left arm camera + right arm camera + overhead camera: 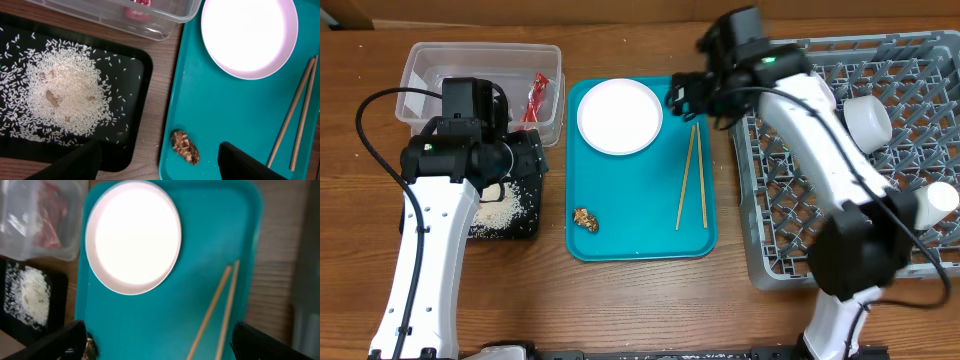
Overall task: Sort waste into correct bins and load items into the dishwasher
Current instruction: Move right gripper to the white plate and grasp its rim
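Observation:
My left gripper [160, 165] hangs open over the seam between the black tray [142, 70], which holds rice [65, 95], and the teal tray [200, 100]. The brown lump [185, 147] lies on the teal tray to the right of that gripper. My right gripper [165, 342] hovers open above the teal tray [210, 230], close to the chopsticks [215, 310] and to the right of the white plate [132, 235]. The red wrapper [537, 97] lies in the clear tub [430, 60]. A bowl [867, 118] and a cup [937, 203] sit in the grey rack [790, 200].
The clear tub stands at the back left, with the black tray [520, 225] right in front of it. The teal tray [640, 235] fills the middle and the rack takes the right side. Bare wood runs along the table's front edge.

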You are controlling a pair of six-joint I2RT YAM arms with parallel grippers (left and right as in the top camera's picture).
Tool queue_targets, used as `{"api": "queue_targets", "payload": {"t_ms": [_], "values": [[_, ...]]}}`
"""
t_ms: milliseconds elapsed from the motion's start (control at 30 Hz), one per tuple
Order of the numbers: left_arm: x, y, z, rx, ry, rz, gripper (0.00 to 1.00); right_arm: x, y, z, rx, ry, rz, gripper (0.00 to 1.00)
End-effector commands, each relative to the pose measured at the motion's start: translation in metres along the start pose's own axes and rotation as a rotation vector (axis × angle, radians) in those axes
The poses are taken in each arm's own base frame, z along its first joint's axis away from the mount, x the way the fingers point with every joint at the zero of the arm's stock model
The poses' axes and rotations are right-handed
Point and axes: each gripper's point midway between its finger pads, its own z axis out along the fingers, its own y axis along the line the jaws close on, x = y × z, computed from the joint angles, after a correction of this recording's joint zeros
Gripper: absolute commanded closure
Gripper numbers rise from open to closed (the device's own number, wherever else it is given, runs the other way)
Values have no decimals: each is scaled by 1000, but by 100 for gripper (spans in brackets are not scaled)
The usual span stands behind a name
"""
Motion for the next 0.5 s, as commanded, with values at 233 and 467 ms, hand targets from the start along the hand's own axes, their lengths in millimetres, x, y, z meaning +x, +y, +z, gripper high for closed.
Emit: {"api": "queue_targets", "payload": {"t_ms": [233,467], "values": [[-3,-1,0,8,-3,-15,23,26,14,104,27,106,91,20],[-3,-1,0,8,-2,-15,23,36,-3,139,133,104,193,26]]}}
